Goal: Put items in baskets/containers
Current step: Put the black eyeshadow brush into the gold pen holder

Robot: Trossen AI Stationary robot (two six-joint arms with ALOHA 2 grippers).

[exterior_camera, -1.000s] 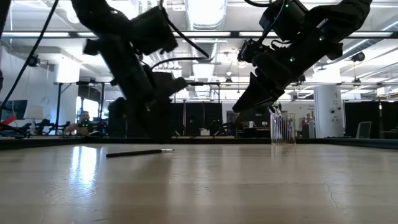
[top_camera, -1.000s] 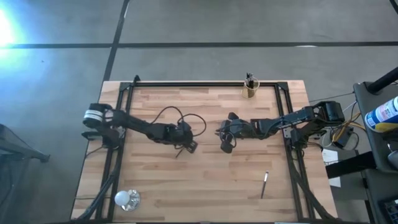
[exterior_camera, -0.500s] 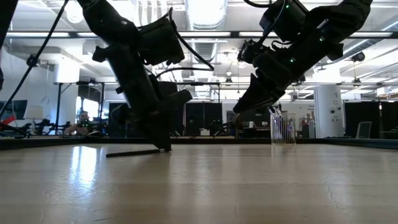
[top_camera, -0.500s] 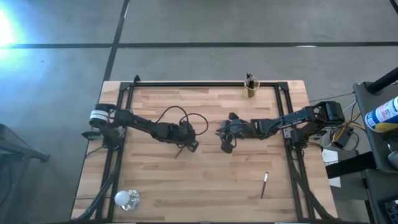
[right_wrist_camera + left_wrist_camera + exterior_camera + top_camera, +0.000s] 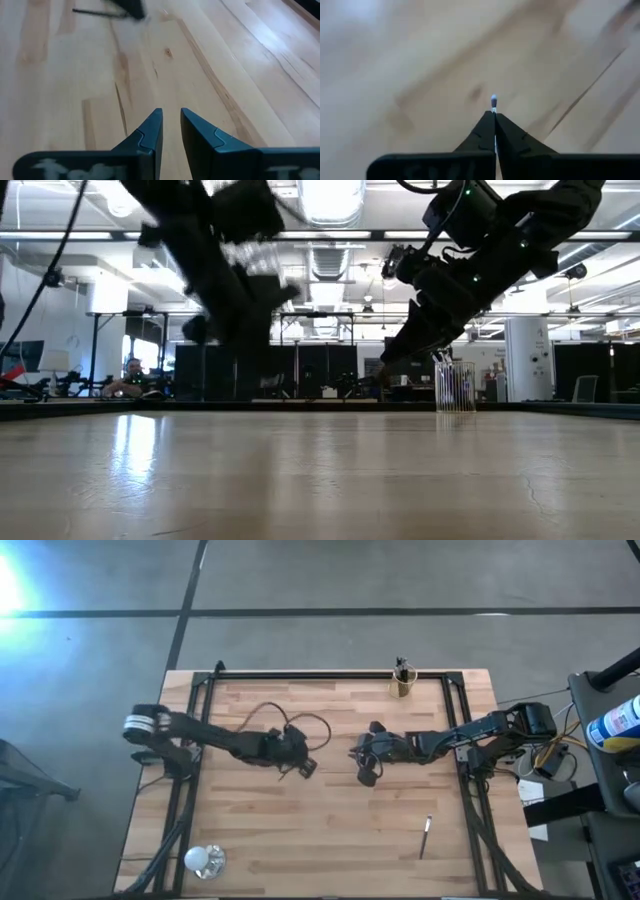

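Note:
My left gripper (image 5: 303, 767), at the table's middle left, is shut on a thin dark stick whose pale tip (image 5: 493, 101) pokes out past the fingertips. The right wrist view shows that stick (image 5: 97, 12) reaching sideways from the left gripper. My right gripper (image 5: 366, 776) hovers at mid-table, open, with nothing between its fingers (image 5: 171, 122). The amber cup (image 5: 401, 686) stands at the far edge with several sticks upright in it. Another stick (image 5: 425, 837) lies flat on the table at the near right. My left gripper pinches the stick between its two fingers, close behind the pale tip (image 5: 493, 103). The fingers hide the rest of the shaft in the wrist view. No stick lies on the tabletop in the low view, so it is lifted clear.
A shiny white ball (image 5: 203, 859) sits at the near left corner. A black frame (image 5: 320, 675) runs along the table's far edge and both sides. Bare wood lies between the grippers and the near edge.
My left gripper has shut on the stick that lay on the table under it and has risen, taking the stick off the tabletop. My right gripper has kept still.

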